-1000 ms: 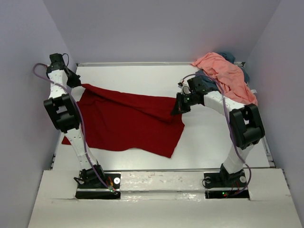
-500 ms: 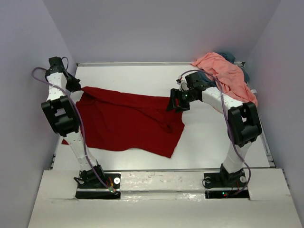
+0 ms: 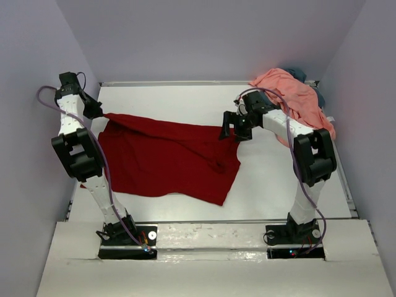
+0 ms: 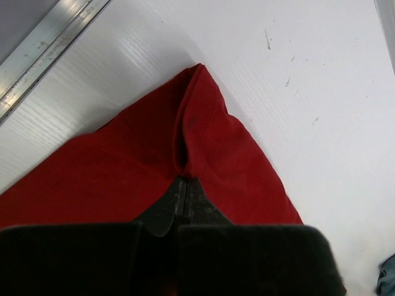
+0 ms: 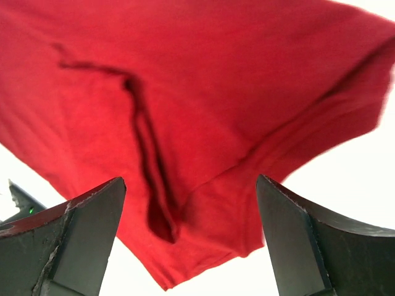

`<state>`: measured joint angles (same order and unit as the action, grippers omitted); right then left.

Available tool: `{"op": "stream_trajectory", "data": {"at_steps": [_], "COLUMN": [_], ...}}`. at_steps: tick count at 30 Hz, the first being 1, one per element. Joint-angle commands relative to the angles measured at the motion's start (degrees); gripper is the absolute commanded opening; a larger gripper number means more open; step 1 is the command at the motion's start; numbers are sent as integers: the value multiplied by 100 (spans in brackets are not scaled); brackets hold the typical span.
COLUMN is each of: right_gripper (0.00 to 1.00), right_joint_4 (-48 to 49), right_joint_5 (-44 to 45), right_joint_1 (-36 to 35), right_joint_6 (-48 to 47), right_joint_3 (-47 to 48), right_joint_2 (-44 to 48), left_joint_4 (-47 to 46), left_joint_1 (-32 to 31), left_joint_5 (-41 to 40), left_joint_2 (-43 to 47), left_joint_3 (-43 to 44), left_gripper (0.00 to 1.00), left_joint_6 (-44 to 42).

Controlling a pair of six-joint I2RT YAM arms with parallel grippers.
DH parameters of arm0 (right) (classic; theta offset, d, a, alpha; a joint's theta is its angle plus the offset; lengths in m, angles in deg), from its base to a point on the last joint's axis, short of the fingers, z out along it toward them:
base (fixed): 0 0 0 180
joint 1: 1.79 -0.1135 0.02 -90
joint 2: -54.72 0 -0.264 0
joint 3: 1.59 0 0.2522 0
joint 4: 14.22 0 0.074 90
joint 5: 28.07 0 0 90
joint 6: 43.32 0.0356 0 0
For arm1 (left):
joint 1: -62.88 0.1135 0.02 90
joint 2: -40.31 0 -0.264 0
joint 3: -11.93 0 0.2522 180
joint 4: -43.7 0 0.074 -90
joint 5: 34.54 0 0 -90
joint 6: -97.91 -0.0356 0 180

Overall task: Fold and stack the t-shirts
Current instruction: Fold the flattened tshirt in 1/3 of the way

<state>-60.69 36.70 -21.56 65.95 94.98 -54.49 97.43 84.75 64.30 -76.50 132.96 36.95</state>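
Note:
The dark red t-shirt (image 3: 167,158) lies spread and wrinkled across the left and middle of the white table (image 3: 278,179). My left gripper (image 3: 102,113) is shut on its far left corner, and the left wrist view shows the cloth (image 4: 123,172) pinched into a fold at the closed tips (image 4: 183,179). My right gripper (image 3: 230,133) hangs open just above the shirt's far right corner, with the cloth (image 5: 203,92) lying loose below the spread fingers (image 5: 190,180). The salmon pink t-shirt (image 3: 294,99) is heaped at the far right corner over the slate blue-grey one (image 3: 320,98).
A metal rail (image 3: 179,83) runs along the table's far edge and also shows in the left wrist view (image 4: 49,43). Lilac walls close in on both sides. Bare table surface lies between the red shirt and the right arm's base.
My right gripper has opened and let go of the red shirt on the near side of its far right corner, then moved toward that corner. The left arm rose a little, still gripping.

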Motion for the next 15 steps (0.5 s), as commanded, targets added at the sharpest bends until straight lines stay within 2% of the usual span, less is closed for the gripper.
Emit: {"op": "stream_trajectory", "data": {"at_steps": [1,7,15], "right_gripper": [92,91,89], "right_joint_4": [-43,-51,-51], "right_joint_5": [229,335,396], "right_joint_1": [218,491,492], "right_joint_6": [-2,-37,42], "right_joint_3": [324,710,1133], "right_joint_2": [-188,-539,-988], "left_joint_4": [64,-85,-156], "left_joint_1": [81,81,81], "left_joint_5": [-49,-14,-5], "left_joint_2": [414,537,590], "left_joint_3": [-118,-425,-584], "left_gripper": [0,0,0], "left_joint_6": [-144,-135,-179]}}
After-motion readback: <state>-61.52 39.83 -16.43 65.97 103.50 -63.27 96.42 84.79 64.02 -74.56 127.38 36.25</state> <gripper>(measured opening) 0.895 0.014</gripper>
